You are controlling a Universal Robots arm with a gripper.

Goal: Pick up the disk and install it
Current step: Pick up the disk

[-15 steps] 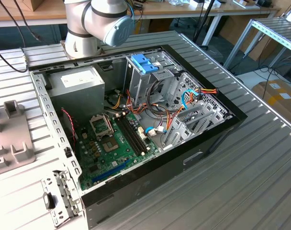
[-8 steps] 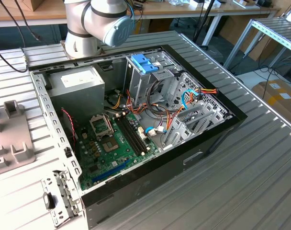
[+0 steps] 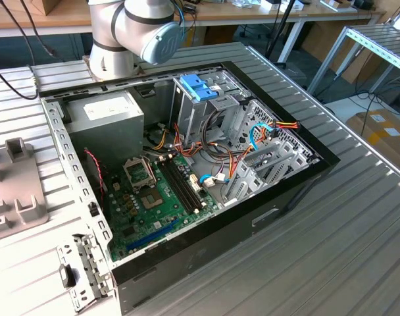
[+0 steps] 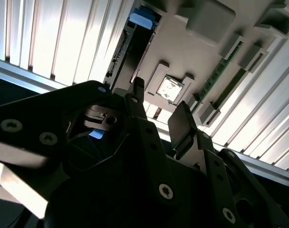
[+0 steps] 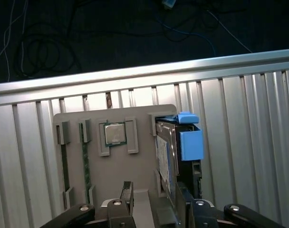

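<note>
Over the grey holder (image 5: pixel 142 171), my gripper (image 5: pixel 154 194) hangs open and empty.
Holder at the exterior view's left, computer case (image 3: pixel 289 197) to its right; I see the disk (image 5: pixel 167 156) standing on edge in the holder's end slot, its long axis running straight away from the gripper, in line with one finger rather than the gap.

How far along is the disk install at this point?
Nothing done yet. In the first wrist view the gripper, jaws open and empty, hangs over the grey fixture tray, near the blue-railed dark hard disk standing on edge in its slot. Left: grasp, lift, and seating it in the open black computer case.
</note>
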